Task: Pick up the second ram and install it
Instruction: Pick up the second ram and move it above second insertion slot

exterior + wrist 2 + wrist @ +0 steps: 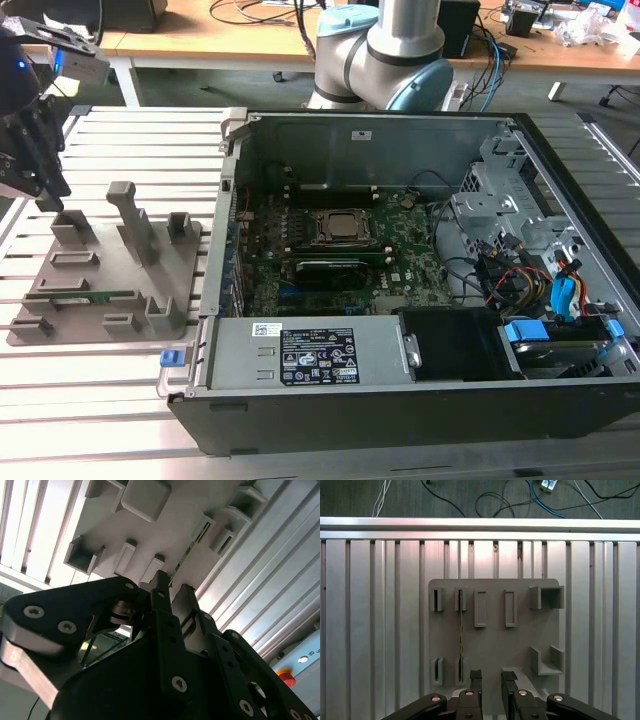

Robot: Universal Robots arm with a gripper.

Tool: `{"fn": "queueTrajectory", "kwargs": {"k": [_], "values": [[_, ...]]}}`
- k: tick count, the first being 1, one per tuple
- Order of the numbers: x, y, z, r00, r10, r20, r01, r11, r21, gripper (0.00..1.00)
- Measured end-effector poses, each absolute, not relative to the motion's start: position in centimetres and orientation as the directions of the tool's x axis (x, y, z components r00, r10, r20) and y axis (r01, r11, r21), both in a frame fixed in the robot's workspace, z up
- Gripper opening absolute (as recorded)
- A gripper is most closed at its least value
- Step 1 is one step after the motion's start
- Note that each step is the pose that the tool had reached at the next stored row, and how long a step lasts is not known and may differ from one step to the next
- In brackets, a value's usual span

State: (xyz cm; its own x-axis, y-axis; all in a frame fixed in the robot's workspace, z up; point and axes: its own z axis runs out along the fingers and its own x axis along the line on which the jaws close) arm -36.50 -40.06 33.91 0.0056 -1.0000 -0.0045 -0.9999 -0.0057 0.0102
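The claw [491, 679] hangs released and empty over an edge of the grey fixture plate [490, 645]. Below, just aside of its gap, the second ram [461, 630] stands edge-up, both flanks clear.

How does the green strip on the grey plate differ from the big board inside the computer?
The ram stick is a thin narrow strip; the motherboard is broad. The ram stick stands on edge in the grey fixture plate outside the case; the motherboard lies flat inside it. Both are green circuit boards.
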Motion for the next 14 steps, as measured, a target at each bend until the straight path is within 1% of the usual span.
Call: {"fn": "queueTrajectory", "kwargs": {"k": [14], "values": [[-36.5, -40.1, 31.7, 0.006, -1.000, -0.005, -1.000, -0.006, 0.010, 0.30]]}}
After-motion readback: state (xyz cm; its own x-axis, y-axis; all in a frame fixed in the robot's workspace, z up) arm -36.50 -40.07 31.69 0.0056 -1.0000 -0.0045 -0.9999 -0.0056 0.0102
